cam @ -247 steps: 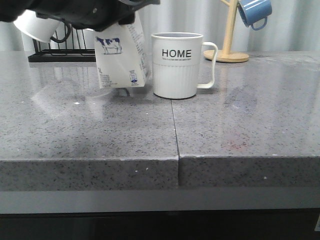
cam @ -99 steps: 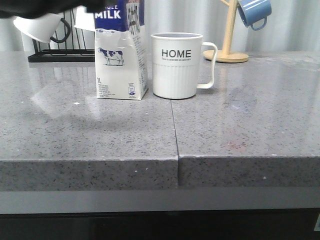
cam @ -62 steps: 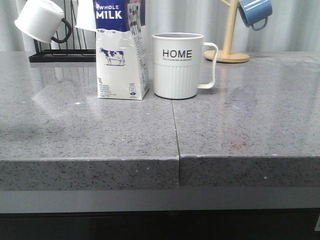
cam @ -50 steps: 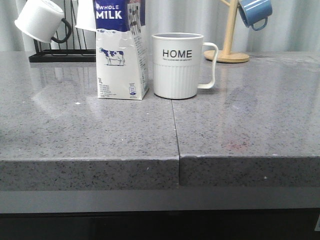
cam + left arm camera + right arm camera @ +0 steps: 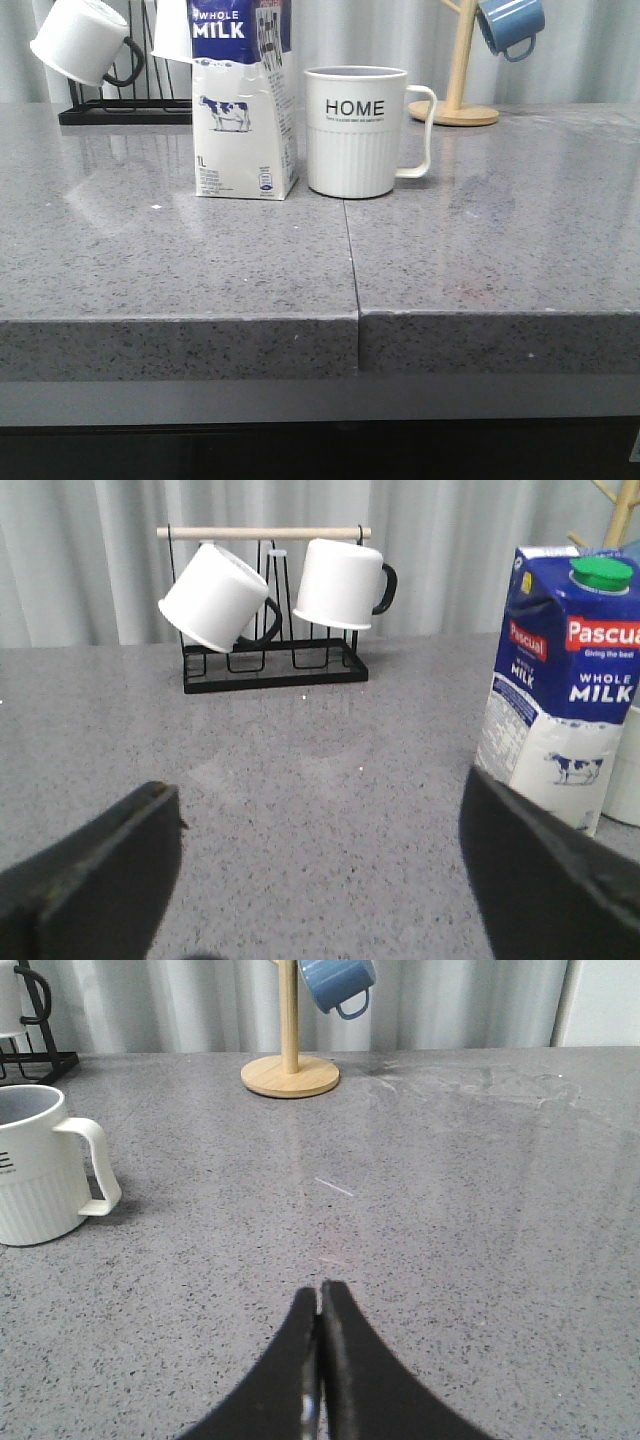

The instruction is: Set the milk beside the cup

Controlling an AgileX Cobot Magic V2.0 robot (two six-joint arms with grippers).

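The milk [image 5: 243, 105], a white carton with a dark blue top, stands upright on the counter just left of the cup [image 5: 356, 130], a white "HOME" mug with its handle to the right. A narrow gap lies between them. The milk also shows in the left wrist view [image 5: 558, 685], with a green cap. My left gripper [image 5: 320, 800] is open and empty, drawn back from the carton. The cup shows in the right wrist view [image 5: 40, 1165]. My right gripper [image 5: 320, 1295] is shut and empty, above bare counter. Neither gripper shows in the front view.
A black wire rack [image 5: 270, 665] with two white black-handled mugs [image 5: 215, 595] stands at the back left. A wooden mug tree [image 5: 458, 100] with a blue mug [image 5: 510, 22] stands at the back right. A seam [image 5: 350, 250] runs across the grey counter.
The left arm held the tilted milk, set it upright beside the cup, let go and withdrew out of the front view. Over the last half second only the left arm moves.
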